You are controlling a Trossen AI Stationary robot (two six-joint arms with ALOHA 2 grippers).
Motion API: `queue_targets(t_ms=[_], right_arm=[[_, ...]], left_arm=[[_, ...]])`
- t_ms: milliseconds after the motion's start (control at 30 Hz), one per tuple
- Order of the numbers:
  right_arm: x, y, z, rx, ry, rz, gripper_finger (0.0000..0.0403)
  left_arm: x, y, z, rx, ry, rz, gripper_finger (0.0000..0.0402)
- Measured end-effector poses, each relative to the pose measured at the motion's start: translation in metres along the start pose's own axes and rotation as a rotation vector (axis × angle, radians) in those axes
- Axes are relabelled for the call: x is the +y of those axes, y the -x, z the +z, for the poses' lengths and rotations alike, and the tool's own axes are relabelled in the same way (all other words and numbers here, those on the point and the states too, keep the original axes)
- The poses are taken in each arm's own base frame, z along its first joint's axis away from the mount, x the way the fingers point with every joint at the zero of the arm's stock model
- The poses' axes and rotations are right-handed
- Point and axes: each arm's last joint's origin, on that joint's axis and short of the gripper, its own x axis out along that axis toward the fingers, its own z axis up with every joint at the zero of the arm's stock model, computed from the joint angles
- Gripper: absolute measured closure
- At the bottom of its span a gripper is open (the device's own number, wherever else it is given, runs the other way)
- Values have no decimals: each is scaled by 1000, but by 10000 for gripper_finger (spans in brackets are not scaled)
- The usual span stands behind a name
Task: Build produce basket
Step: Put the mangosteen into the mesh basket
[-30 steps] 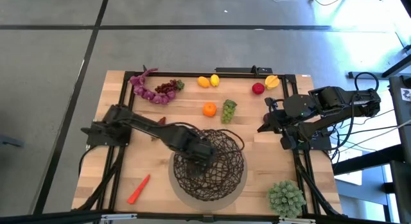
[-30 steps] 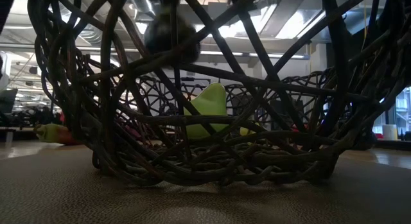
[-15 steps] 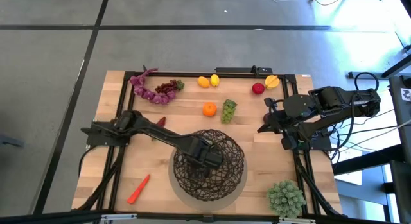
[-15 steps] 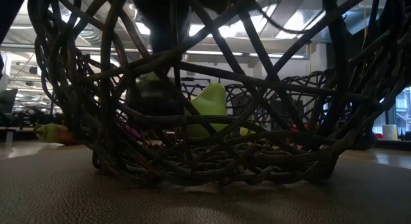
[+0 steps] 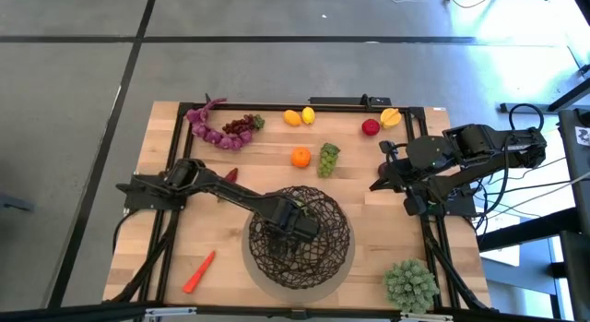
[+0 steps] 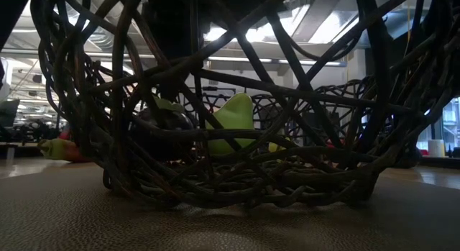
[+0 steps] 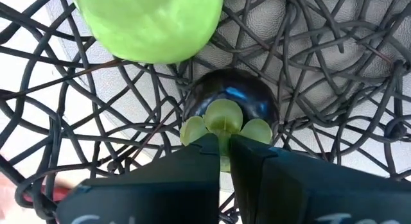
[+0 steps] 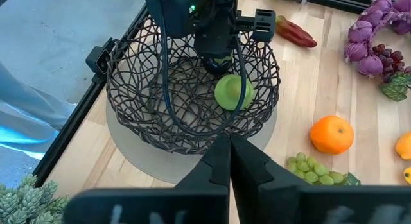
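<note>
The basket (image 5: 300,237) sits at the bench's (image 5: 175,257) near middle, on a round mat (image 5: 253,267). Inside it lie a pear (image 8: 232,92) and an eggplant (image 7: 230,105), side by side. Behind the basket lie an orange (image 5: 300,157) and grapes (image 5: 328,159); a carrot (image 5: 198,271) lies to its left.

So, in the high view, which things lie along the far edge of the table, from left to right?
Purple onions → dark red grapes → two lemons → red apple → orange-yellow piece.
</note>
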Motion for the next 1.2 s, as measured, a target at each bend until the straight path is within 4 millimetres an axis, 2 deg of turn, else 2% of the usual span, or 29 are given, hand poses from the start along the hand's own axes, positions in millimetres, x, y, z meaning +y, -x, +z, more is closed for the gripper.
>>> queue_targets(t_ms=[733, 933, 1200], right_arm=[[0, 0, 0, 0, 0, 0, 403], [0, 0, 0, 0, 0, 0, 403], [0, 0, 0, 0, 0, -1, 403]], left_arm=[[13, -1, 11, -68, -7, 36, 399], [20, -1, 14, -66, 7, 39, 364], [21, -1, 14, -66, -22, 40, 328]])
